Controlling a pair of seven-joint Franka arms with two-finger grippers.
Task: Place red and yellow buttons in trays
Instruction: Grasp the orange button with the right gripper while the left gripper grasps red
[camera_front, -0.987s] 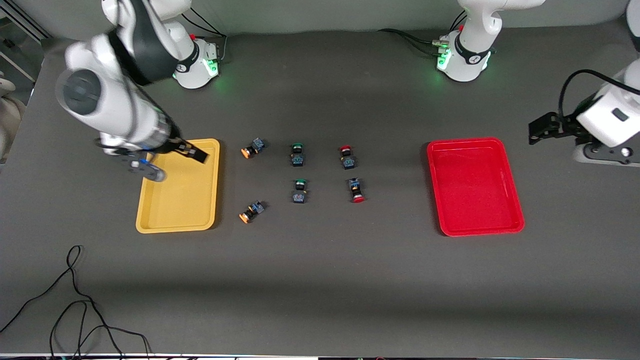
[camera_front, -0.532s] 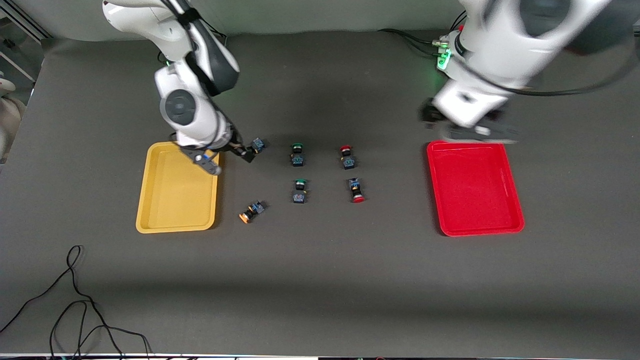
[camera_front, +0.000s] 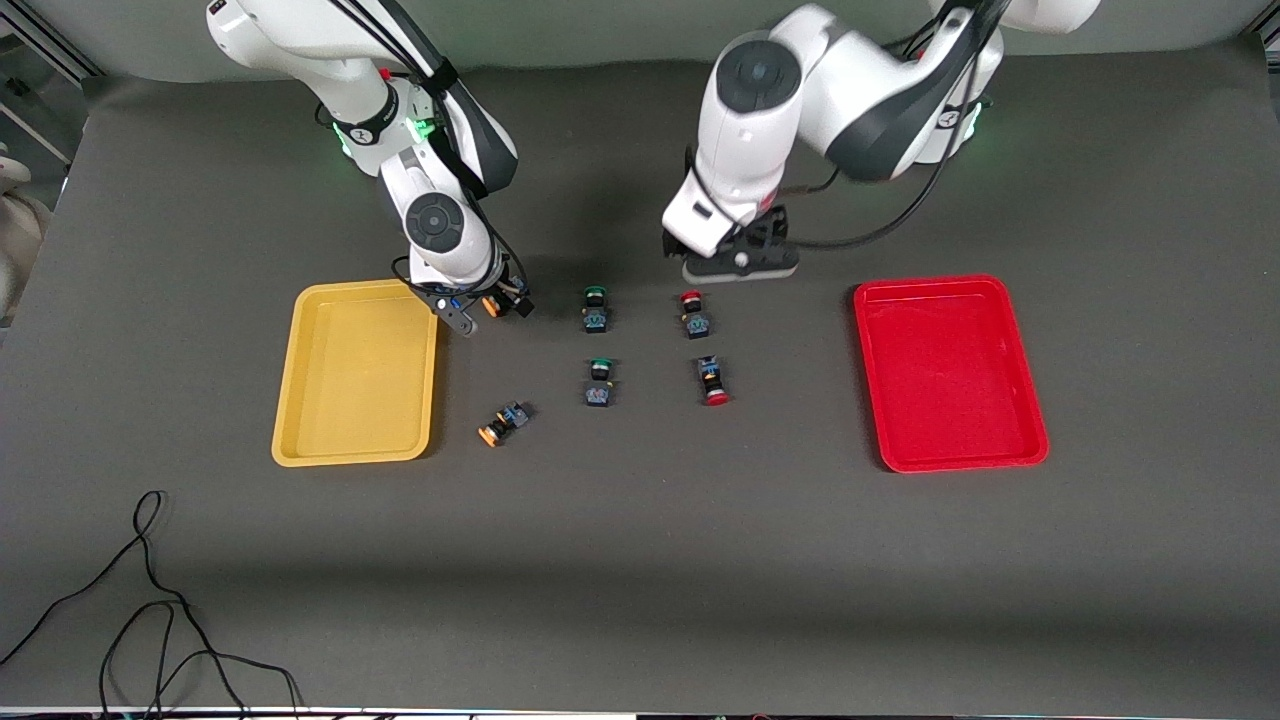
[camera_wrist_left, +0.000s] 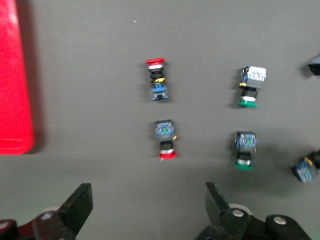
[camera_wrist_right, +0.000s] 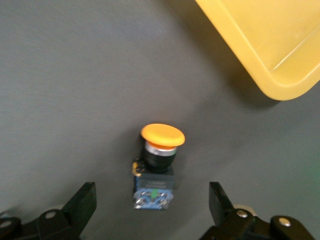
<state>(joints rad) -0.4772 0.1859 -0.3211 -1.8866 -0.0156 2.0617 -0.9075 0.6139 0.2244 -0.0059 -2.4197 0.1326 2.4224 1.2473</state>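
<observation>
Two yellow-capped buttons lie beside the yellow tray: one under my right gripper, one nearer the camera. My right gripper is open and low over the first; in the right wrist view that button lies between the open fingers of the gripper. Two red-capped buttons lie toward the red tray. My left gripper is open and empty over the table beside the farther red button; in the left wrist view nothing is between its fingers.
Two green-capped switches lie between the yellow and red pairs. Both trays hold nothing. A black cable lies near the table's front edge at the right arm's end.
My right gripper moved from over the yellow tray to the farther yellow button. My left arm swung in from its end of the table, past the red tray, to the red buttons.
</observation>
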